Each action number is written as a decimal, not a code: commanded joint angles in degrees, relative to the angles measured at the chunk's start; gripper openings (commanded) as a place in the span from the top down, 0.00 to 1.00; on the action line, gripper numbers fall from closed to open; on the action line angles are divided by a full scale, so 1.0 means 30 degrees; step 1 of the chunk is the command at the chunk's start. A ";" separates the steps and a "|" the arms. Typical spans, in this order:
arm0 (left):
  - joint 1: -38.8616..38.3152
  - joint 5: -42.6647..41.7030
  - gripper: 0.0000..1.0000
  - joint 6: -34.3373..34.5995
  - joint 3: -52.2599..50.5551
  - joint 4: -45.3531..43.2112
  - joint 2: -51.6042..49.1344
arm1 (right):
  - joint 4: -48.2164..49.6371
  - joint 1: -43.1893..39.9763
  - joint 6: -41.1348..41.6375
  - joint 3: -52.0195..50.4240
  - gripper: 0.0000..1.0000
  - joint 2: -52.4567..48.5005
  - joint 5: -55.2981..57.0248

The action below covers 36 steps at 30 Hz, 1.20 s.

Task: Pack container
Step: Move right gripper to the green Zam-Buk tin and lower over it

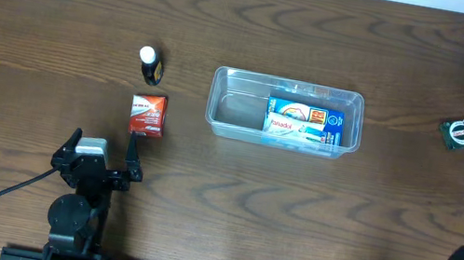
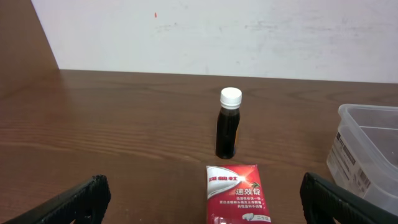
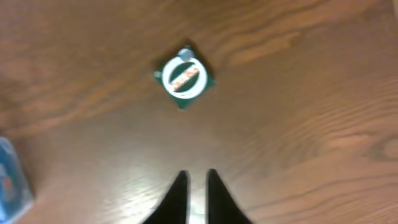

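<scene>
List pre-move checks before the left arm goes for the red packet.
1. Left jaws wide open, nothing between them: ok.
2. Red packet lies flat just ahead of the left jaws, apart from the bottle: ok.
3. Bottle upright, cap on: ok.
4. Container has bare floor at the end nearer the packet, beside the blue box: ok.
5. Right jaws barely apart, empty, well clear of the container, near the square green item: ok.
6. Packet thickness for a pinch: cannot tell.
</scene>
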<state>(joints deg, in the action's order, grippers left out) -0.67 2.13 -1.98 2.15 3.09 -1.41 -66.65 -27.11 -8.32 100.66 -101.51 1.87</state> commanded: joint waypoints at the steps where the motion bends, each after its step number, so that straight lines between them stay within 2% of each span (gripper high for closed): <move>1: -0.0007 0.0364 0.02 -0.0270 -0.0634 0.0284 -0.0022 | -0.0007 -0.0692 -0.4248 0.0248 0.73 -0.0153 -0.1260; 5: -0.0007 0.0364 0.02 -0.0270 -0.0634 0.0284 -0.0015 | 0.0612 -0.1137 -0.6623 0.0233 0.39 -0.0430 -0.1268; 6: -0.0007 0.0364 0.02 -0.0277 -0.0634 0.0284 -0.0022 | 0.0787 -0.1209 -0.7016 0.0233 0.27 -0.0532 -0.1275; 9: -0.0007 0.0364 0.02 -0.0270 -0.0634 0.0284 -0.0015 | 0.1268 -0.1209 -0.8145 0.0233 0.09 -0.1027 -0.1377; 11: -0.0007 0.0364 0.02 -0.0277 -0.0634 0.0284 -0.0022 | 0.1435 -0.1195 -0.9318 0.0226 0.03 -0.1603 -0.1996; 16: -0.0007 0.0364 0.02 -0.0270 -0.0634 0.0284 -0.0022 | 0.1450 -0.1209 -1.0899 0.0226 0.01 -0.3483 -0.2965; 27: -0.0007 0.0364 0.02 -0.0277 -0.0634 0.0284 -0.0015 | 0.2754 -0.1129 -1.0826 0.0226 0.01 -0.7548 -0.3723; 36: -0.0007 0.0364 0.02 -0.0277 -0.0634 0.0284 -0.0022 | 0.4940 -0.0765 -1.0295 0.0226 0.01 -0.8553 -0.3854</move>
<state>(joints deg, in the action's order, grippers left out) -0.67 2.13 -1.98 2.15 3.09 -1.41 -53.04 -29.93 -39.77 100.73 -126.41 -8.45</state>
